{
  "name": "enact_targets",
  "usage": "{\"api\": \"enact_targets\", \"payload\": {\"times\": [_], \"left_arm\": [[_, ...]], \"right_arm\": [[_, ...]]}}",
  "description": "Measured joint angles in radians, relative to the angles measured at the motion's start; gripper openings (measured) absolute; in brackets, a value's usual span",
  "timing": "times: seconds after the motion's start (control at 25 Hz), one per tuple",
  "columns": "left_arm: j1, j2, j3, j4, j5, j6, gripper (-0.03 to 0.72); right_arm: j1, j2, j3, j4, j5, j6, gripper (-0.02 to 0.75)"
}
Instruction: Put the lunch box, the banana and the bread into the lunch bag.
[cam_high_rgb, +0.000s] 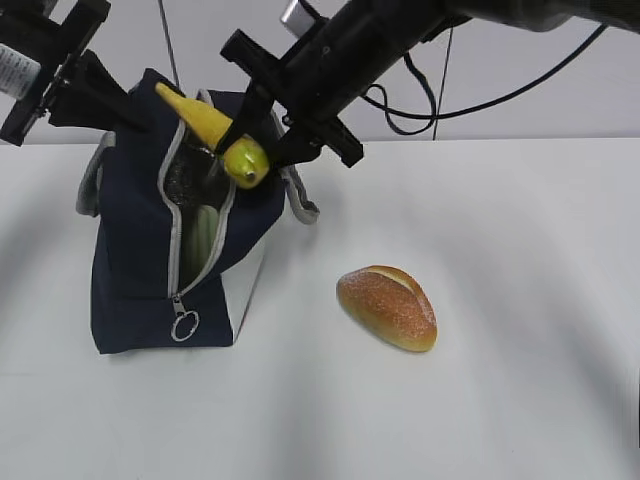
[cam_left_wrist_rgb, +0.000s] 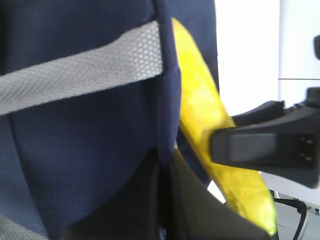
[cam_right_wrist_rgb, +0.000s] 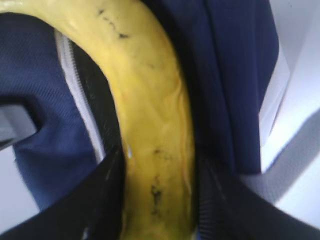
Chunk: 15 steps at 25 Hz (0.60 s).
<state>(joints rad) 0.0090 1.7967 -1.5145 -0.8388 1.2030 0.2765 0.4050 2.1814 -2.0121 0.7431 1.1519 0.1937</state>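
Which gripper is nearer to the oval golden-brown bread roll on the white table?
Right. The right gripper holds the yellow banana over the navy lunch bag, up-left of the bread roll. The left gripper grips the bag's far side.

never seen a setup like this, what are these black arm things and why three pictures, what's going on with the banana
The black things are two robot arms, each ending in a two-fingered gripper. One picture looks at the white table from outside; the other two come from cameras on each arm's wrist, so they are close-ups. The right gripper is clamped on the banana and holds it over the open zipper of the lunch bag. The left gripper is shut on the bag's fabric at its top edge. Something pale green shows inside the bag, probably the lunch box. The bread lies on the table, right of the bag and apart from it.
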Motion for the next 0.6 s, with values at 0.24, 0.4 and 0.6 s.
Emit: {"api": "enact_targets", "payload": {"times": [0.24, 0.4, 0.6], "left_arm": [[0.0, 0.0, 0.0, -0.003, 0.002, 0.0, -0.003], [0.0, 0.0, 0.0, -0.01, 0.002, 0.0, -0.003], [0.0, 0.0, 0.0, -0.009, 0.004, 0.0, -0.003]], "right_arm": [[0.021, 0.032, 0.0, -0.145, -0.015, 0.021, 0.295], [0.023, 0.032, 0.0, -0.216, -0.004, 0.045, 0.295], [0.05, 0.032, 0.0, -0.218, -0.062, 0.049, 0.295]]}}
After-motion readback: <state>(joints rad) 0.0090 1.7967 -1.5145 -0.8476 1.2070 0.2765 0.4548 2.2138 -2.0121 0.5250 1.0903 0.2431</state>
